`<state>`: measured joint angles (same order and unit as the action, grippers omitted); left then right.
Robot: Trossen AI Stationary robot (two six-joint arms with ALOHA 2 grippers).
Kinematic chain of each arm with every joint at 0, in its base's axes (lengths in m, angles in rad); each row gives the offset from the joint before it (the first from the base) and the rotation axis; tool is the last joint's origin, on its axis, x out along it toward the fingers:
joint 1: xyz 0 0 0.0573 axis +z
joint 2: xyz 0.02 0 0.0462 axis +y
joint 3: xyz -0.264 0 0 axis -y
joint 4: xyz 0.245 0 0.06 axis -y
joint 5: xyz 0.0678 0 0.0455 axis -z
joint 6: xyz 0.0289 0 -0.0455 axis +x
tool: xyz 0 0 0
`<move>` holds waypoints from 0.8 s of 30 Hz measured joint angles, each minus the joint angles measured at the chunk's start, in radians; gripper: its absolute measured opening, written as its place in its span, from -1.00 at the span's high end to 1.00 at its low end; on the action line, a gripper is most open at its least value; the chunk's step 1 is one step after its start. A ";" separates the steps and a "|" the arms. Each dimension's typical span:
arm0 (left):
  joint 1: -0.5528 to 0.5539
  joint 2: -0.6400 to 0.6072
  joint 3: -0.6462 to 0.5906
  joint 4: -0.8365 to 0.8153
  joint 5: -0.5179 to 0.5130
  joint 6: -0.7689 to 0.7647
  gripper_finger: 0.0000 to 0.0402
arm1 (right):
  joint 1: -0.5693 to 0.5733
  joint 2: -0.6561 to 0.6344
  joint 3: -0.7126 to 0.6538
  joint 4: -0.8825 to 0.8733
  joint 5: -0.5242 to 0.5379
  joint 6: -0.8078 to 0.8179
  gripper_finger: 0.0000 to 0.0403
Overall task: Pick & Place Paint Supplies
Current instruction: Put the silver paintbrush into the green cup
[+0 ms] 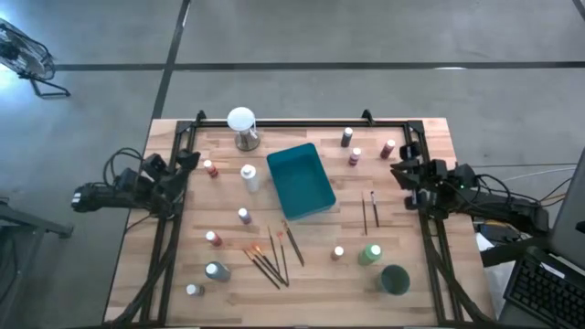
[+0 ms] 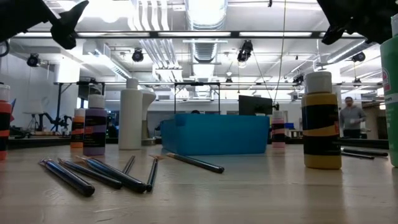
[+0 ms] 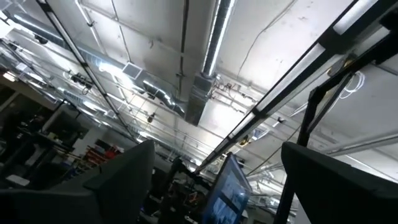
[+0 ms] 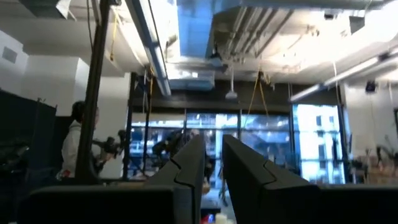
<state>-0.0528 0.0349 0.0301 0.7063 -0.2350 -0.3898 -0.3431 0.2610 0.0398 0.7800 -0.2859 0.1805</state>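
The paint supplies lie spread over the wooden table. Small white-capped bottles stand upright on their bases, among them a red one (image 1: 210, 168), a white one (image 1: 249, 176), a purple one (image 1: 244, 216) and a larger green one (image 1: 370, 254). A bunch of thin brushes (image 1: 270, 260) lies flat near the front, and two more brushes (image 1: 368, 210) lie right of the teal tray (image 1: 302, 180). My left gripper (image 1: 187, 163) (image 3: 217, 149) hangs open over the table's left edge, tipped upward. My right gripper (image 1: 402, 170) (image 4: 214, 140) is at the right edge, also tipped upward, its fingers almost together around nothing.
A white globe on a metal base (image 1: 241, 126) stands at the far edge. One dark grey and two reddish-pink bottles (image 1: 355, 156) cluster at the far right. A dark green cup (image 1: 395, 279) stands at the near right. A black frame (image 1: 302, 123) borders the table.
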 joint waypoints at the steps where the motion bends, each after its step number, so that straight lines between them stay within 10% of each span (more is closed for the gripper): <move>1: 0.000 0.000 0.002 0.000 0.005 0.000 -0.77 | 0.000 0.016 0.025 -0.043 0.000 0.000 0.75; 18: 0.000 0.000 0.006 -0.008 0.182 -0.007 -0.77 | 0.009 0.486 0.738 -1.311 0.200 0.026 0.75; 24: 0.000 0.000 0.005 -0.023 0.264 0.011 -0.77 | 0.159 0.558 0.838 -1.647 0.476 0.209 0.93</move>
<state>-0.0532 0.0345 0.0353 0.6830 0.0291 -0.3785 -0.1845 0.8187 0.8782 -0.8669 0.1899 0.3893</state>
